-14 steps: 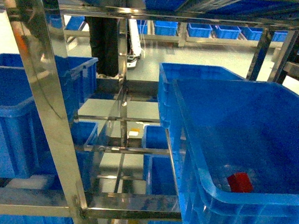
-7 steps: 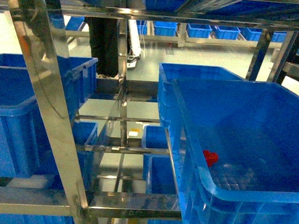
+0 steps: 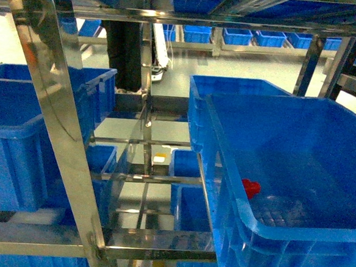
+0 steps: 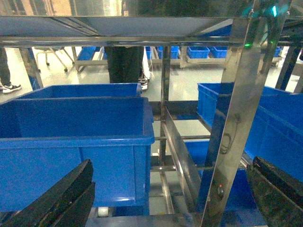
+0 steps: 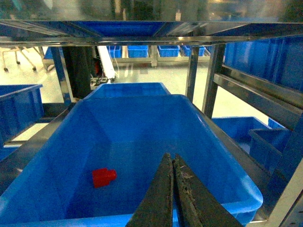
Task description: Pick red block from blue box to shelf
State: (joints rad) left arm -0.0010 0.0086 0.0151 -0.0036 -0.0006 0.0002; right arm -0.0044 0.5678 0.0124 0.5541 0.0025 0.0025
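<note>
While both arms sit back from the work, the shelf (image 3: 57, 119) fills every view: steel posts and rails, tiered, loaded with bright blue crates (image 4: 71, 142) on both sides.

Blue box (image 5: 142, 137): sits on a shelf tier directly ahead of and below the right gripper (image 5: 173, 189). Only its near rim and right-hand wall lie close to the jaws; the floor of the box is farther out.

Red block (image 5: 103, 177): lies on the box floor, tipped on its side with the stud pointing sideways, ahead of and to the left of the right jaws, apart from them. Head view shows the block (image 3: 250, 187) low against the near-left wall of the box. Nothing touches it.

Right jaws: pressed together, tips meeting, nothing between them.

Left gripper (image 4: 170, 198): jaws spread wide, one dark finger at each lower corner of the left wrist view, nothing between them. A shelf post and rail stand straight ahead of them; the block is not in that view.

Step in hand, as judged: the pick is not yet made; block sits loose in the box, right arm poised above the near rim.

Next move calls for: parting the right jaws, shifting left and down over the near wall, and squaring up to a block lying on its side, so the flat faces rather than the stud are taken. Closeness to the left wall may crowd one finger.
</note>
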